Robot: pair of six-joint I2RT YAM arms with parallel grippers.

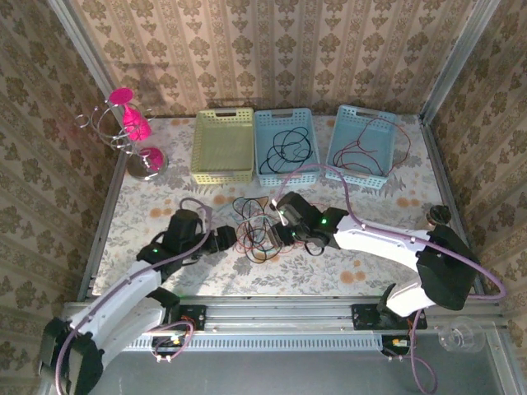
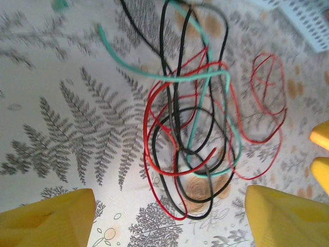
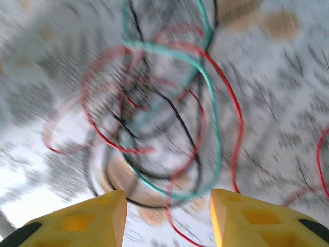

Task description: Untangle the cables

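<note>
The cables point(image 1: 254, 232) lay in a loose tangle mid-frame between the left gripper point(image 2: 170, 200), spread wide, and the right gripper point(image 3: 167, 200), also spread.

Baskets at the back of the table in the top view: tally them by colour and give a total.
Yellow-green basket: 1
Light blue baskets: 2
Total: 3

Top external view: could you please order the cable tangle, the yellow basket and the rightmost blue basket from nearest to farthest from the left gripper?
1. cable tangle, just right of the left gripper.
2. yellow basket, straight behind.
3. rightmost blue basket, back right.
</note>
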